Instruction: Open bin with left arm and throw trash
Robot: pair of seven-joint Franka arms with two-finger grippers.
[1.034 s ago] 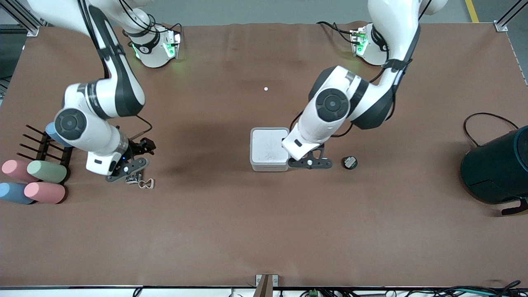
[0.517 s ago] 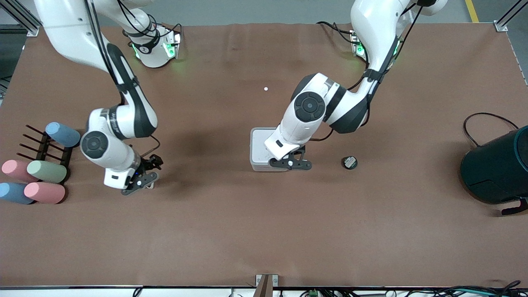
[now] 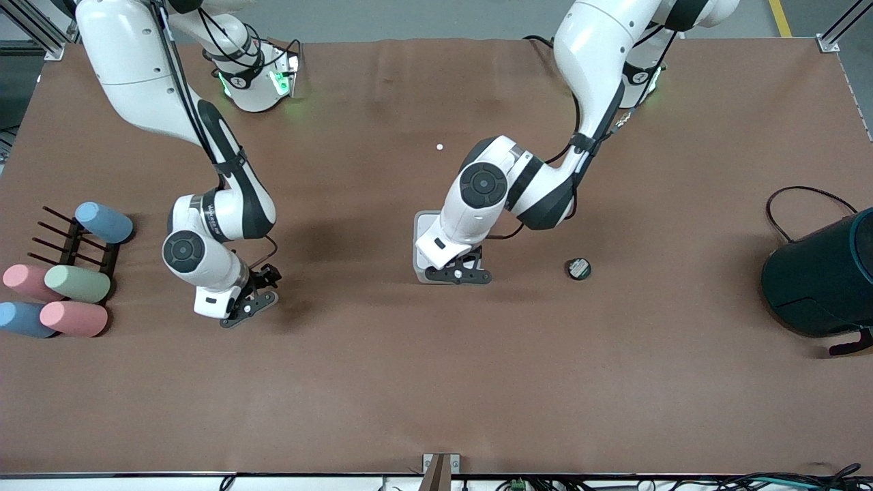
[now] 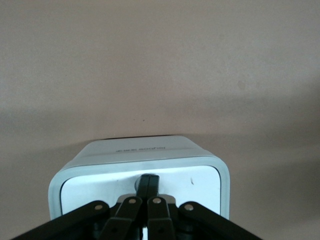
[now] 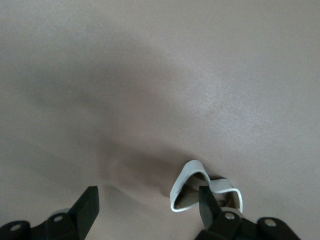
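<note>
Front view: left gripper point(image 3: 458, 274), having shifted from beside the bin point(image 3: 420, 235) at tabletop centre, is now pressing closed fingers on its still-shut lid point(image 4: 200, 182). Right gripper point(image 3: 247, 308), at nine o'clock of the bin, is spreading wide over the beige scrap point(image 5: 192, 182), now hidden beneath it; disc point(image 3: 578, 269) is lying at three o'clock.
</note>
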